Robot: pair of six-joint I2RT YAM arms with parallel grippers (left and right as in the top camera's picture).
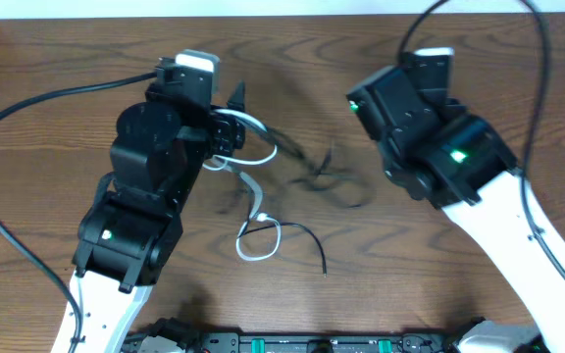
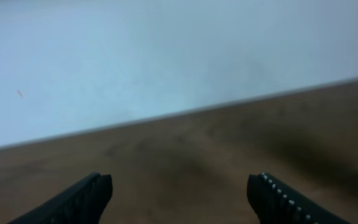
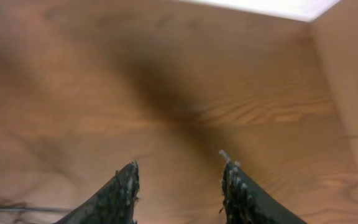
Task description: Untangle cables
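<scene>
Jaws apart on both grippers, nothing held; cables loose at mid-table.

Left gripper (image 2: 180, 182) gaping wide, right gripper (image 3: 179, 165) parted, both empty. White cable (image 1: 260, 214) looped close by the left wrist, contact impossible to tell; black cables (image 1: 330, 182) knotted between the arms. Likely trouble: catching a white loop on the left wrist while moving, or hauling the whole knot by one strand and tightening it. Bare table (image 1: 430, 294) to the right and front; far edge ahead of both grippers.
</scene>
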